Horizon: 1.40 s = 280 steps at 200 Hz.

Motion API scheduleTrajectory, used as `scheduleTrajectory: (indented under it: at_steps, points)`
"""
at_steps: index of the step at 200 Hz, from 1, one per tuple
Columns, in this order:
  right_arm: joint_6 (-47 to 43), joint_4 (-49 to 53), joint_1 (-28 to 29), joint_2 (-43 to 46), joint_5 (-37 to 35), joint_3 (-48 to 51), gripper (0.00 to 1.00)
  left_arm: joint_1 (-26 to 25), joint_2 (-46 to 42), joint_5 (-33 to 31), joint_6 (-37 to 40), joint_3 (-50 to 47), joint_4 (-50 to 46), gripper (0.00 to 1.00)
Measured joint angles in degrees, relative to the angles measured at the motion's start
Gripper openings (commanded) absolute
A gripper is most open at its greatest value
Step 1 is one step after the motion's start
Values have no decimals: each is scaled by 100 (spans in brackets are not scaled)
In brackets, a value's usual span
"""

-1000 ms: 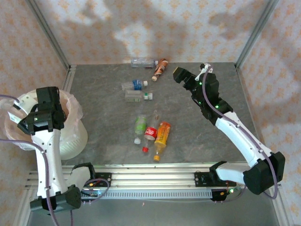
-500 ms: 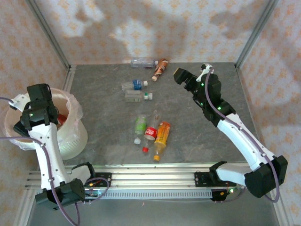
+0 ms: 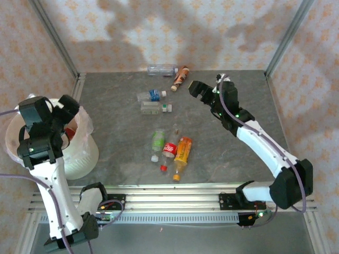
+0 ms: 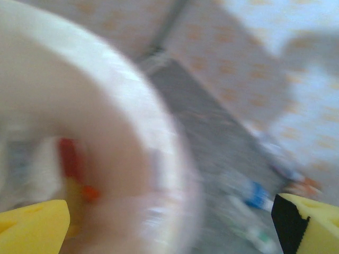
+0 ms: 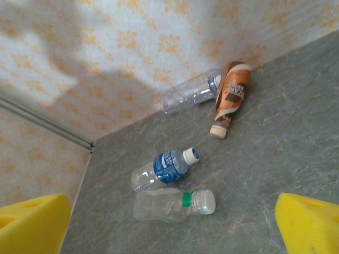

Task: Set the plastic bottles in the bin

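Top external: bin (image 3: pixel 87 153) at the worktop's (image 3: pixel 116 159) near-left edge; left end effector (image 3: pixel 68 108) above its rim, wide, empty. Three plastic bottles (image 3: pixel 183 150) lie near centre, blue-label bottle (image 3: pixel 151 95) and clear bottle (image 3: pixel 153 107) beyond, two more against the far edge. Right end effector (image 3: pixel 194 88) hovers near the far edge, wide, empty.

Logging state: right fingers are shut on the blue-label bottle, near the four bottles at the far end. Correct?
No. The right gripper is open and empty: the right wrist view shows its fingers wide apart and the blue-label bottle lying on the table. The rest holds.
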<state>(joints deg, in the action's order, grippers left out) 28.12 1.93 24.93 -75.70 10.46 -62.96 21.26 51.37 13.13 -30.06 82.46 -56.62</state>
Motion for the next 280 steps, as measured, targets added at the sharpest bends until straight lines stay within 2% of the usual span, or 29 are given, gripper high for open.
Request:
scheduleTrajectory:
  at_steps: [35,48,66,81,83,110,142,167,195,223,280]
  points:
    - [-44,190,0,-702,358,-262,99,-702,-98,1040,-212,-68,730,100]
    - [-391,195,4,-1003,632,-389,100,-920,-96,1421,-339,-175,1062,100]
    - [-1139,313,4,-1392,1082,-603,99,-1486,-44,1700,-468,-348,1480,100]
    - [-1954,730,4,-1788,1447,-1034,100,-1985,55,1729,-507,-455,1711,100]
    - [-2070,791,4,-1814,1502,-1095,100,-2168,98,1753,-509,-501,1799,100]
    - [-3552,1980,9,-2920,1993,-2667,98,-3272,496,1585,-645,-861,2404,100]
    - [-5051,3106,15,-4089,2236,-4177,94,-3934,1207,1209,-839,-1145,2796,100]
    - [-6113,3847,13,-4909,2286,-5108,91,-4229,1681,688,-922,-1132,2802,100]
    - [-6896,4618,26,-5897,2422,-6347,80,-4293,1886,-42,-1054,-1121,2586,100]
    - [-7267,5117,101,-6767,2347,-7624,81,-4291,1891,-706,-1213,-1115,2234,100]
    - [-7740,5292,374,-7191,2074,-7766,76,-4293,1803,-1165,-1364,-1130,1941,100]
